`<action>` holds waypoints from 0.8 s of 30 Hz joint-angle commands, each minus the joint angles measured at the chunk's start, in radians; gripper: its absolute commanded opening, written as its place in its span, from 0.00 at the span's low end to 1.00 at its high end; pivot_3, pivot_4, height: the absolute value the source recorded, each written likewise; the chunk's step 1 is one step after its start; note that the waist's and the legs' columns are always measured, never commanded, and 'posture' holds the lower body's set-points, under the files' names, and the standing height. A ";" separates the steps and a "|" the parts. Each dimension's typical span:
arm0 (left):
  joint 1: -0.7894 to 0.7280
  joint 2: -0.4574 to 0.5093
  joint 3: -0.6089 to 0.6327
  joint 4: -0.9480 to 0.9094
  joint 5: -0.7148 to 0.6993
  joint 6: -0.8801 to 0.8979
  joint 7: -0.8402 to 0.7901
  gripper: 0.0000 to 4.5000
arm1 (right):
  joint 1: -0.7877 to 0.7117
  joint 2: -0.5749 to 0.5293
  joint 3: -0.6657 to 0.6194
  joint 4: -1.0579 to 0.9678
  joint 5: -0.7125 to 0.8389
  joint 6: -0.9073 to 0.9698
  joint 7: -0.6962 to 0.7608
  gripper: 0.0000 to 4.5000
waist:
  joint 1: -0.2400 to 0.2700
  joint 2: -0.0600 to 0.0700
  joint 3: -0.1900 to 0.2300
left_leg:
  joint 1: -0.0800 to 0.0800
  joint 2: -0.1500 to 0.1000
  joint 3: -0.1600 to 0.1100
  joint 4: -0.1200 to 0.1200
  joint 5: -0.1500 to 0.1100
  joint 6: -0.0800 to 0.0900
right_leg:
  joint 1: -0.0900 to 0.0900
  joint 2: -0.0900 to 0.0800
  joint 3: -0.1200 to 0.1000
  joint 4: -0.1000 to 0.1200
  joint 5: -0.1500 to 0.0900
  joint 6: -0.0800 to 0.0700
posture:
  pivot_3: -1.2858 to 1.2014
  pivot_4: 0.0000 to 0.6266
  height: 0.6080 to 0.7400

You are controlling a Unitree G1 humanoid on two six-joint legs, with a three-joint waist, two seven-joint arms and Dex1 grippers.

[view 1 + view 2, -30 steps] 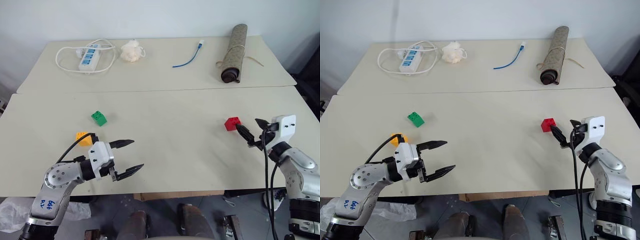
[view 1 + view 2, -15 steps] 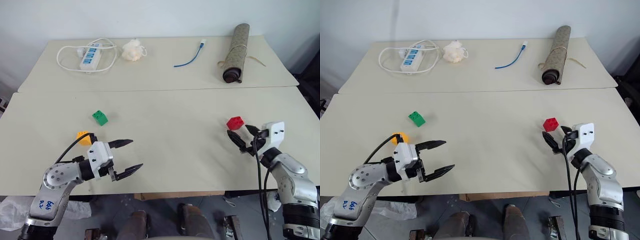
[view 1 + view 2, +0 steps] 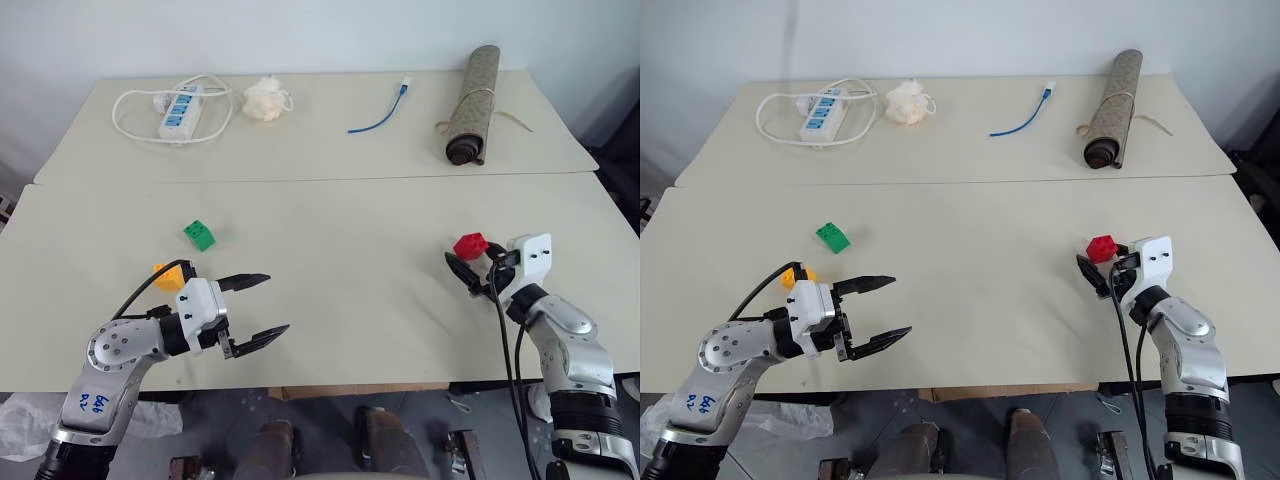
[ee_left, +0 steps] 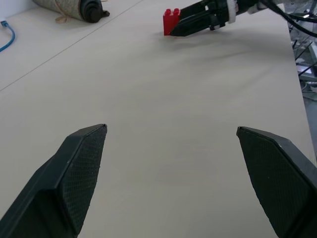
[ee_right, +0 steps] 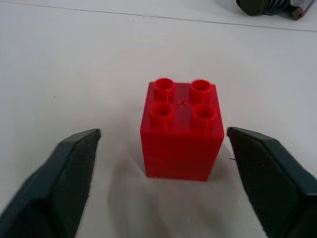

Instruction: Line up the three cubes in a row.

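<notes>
The red cube (image 5: 182, 130) stands upright on the table at the right, studs up. My right gripper (image 3: 468, 257) is open around it, one finger on each side with a gap to each. The green cube (image 3: 199, 234) lies at the left of the table. Just in front of it the yellow-orange cube (image 3: 170, 274) is partly hidden behind my left hand. My left gripper (image 3: 277, 302) hovers open and empty above bare table near the front edge, pointing toward the red cube (image 4: 171, 21).
On the far table lie a white power strip (image 3: 178, 112) with its looped cord, a white crumpled wad (image 3: 266, 100), a blue cable (image 3: 378, 112) and a rolled mat (image 3: 472, 105). A seam (image 3: 320, 180) separates the two tables.
My right gripper has moved left and forward, so its fingers now flank the red cube, and they have drawn somewhat closer together. The left gripper has stayed put.
</notes>
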 commanded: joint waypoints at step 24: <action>0.297 -0.055 0.133 -0.144 -0.017 -0.029 0.105 1.00 | -0.539 0.057 0.472 0.353 -0.059 -0.203 0.860 0.34 | 0.001 0.000 0.001 | -0.003 0.000 -0.006 0.001 0.000 0.000 | 0.000 -0.002 -0.006 -0.001 0.000 -0.001 | 0.52 0.24 1.00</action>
